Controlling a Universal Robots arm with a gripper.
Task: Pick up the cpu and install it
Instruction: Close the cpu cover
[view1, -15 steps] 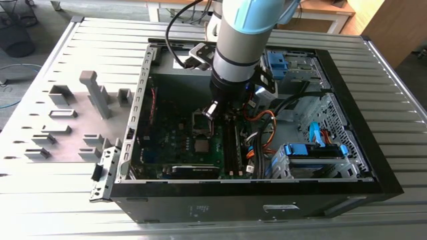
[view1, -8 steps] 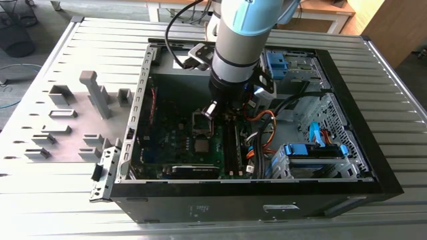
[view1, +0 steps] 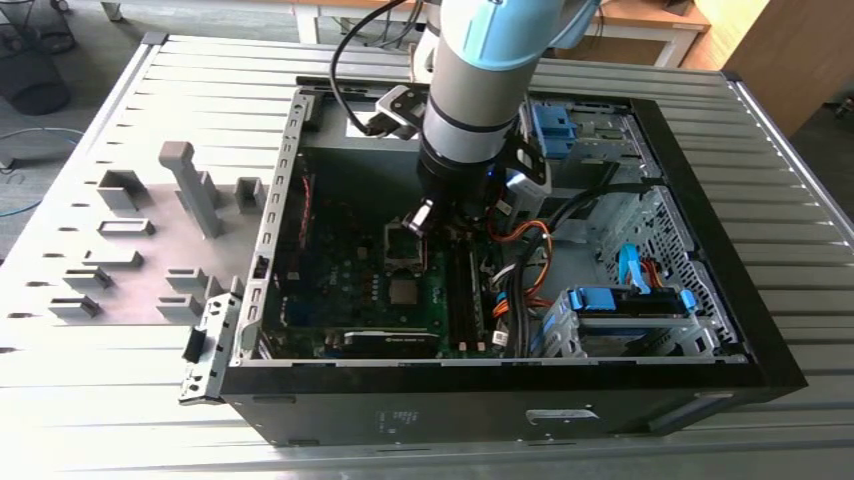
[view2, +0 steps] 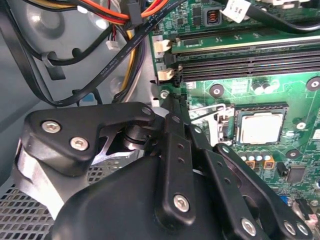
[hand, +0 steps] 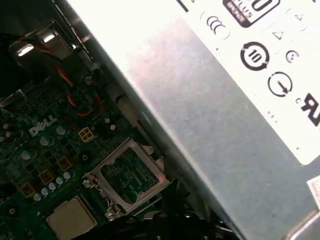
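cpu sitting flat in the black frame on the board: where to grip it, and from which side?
Straight down from above. The cpu lies flat, metal top up, ringed by the black socket frame, so only its thin edges offer purchase. Pinch two opposite edges, probably the pair clear of the open metal plate beside it.

One cpu (view2: 256, 125), one motherboard (view1: 340, 280) (green), one computer case (view1: 400, 385), one arm (view1: 487, 70)
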